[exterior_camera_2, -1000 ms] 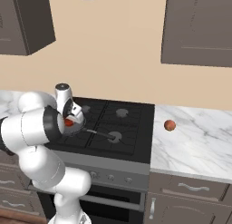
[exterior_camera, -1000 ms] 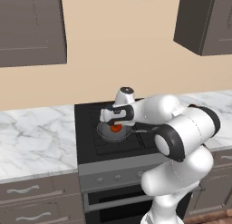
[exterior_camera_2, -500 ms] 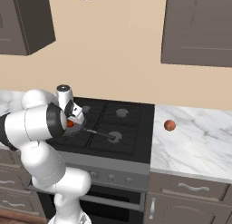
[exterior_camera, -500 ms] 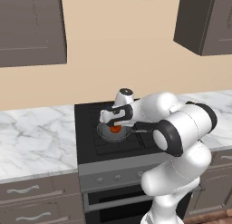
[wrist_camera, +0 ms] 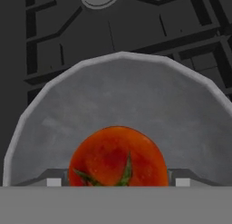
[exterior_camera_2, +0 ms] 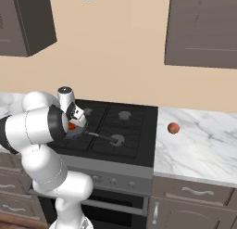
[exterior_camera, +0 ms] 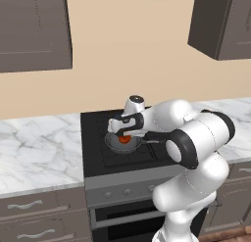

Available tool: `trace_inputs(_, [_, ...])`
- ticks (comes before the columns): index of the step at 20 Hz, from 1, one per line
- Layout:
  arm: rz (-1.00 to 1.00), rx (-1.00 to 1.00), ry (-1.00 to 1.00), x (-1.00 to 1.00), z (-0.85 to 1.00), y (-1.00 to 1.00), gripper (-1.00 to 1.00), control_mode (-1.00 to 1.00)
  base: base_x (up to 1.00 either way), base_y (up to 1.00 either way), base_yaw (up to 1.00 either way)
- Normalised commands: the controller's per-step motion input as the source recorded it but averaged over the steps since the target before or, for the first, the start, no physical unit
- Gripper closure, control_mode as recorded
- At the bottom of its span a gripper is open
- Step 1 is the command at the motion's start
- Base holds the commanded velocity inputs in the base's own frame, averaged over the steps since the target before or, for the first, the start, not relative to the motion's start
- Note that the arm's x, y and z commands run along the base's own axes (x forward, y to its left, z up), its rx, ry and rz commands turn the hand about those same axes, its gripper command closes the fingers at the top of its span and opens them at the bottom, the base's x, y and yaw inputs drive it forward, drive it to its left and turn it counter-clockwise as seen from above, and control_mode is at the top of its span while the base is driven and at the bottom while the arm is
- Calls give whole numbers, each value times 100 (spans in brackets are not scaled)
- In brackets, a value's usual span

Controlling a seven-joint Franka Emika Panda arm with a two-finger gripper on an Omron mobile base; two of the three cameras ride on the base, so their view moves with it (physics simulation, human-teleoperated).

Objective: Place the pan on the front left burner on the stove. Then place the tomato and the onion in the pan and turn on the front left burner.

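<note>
In the pan (exterior_camera: 124, 142) on the stove's (exterior_camera: 98, 160) front left burner, the tomato (wrist_camera: 118, 156) sits right betw. the gripper (exterior_camera: 124, 136) fingertips, jaws closed against either side, prob. still squeezing it. Pan handle runs off to the robot's right. Onion (exterior_camera_2: 173, 128) lies well apart, on the marble counter (exterior_camera_2: 199, 144) right of the stove, so next reach likely goes rightward. Cabinets above, beige wall behind.

Marble counter (exterior_camera: 39, 148) — dark wall cabinets (exterior_camera: 34, 30)
</note>
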Motion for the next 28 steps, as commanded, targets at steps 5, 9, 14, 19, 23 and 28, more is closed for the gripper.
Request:
trace_inputs(5, [0, 0, 0, 0, 0, 0, -100, -100, 0, 0, 0])
trace_inputs(9, [0, 0, 0, 0, 4, 0, -100, -100, 0, 0, 0])
trace_inputs(14, [0, 0, 3, 0, 32, 0, -100, -100, 0, 0, 0])
trace_inputs(19, [0, 0, 5, -13, 24, -13, -100, -100, 0, 0, 0])
trace_inputs(23, [0, 0, 0, 0, 14, -40, -100, -100, 0, 0, 0])
trace_inputs(28, [4, 0, -1, 0, 1, -59, -100, -100, 0, 0, 0])
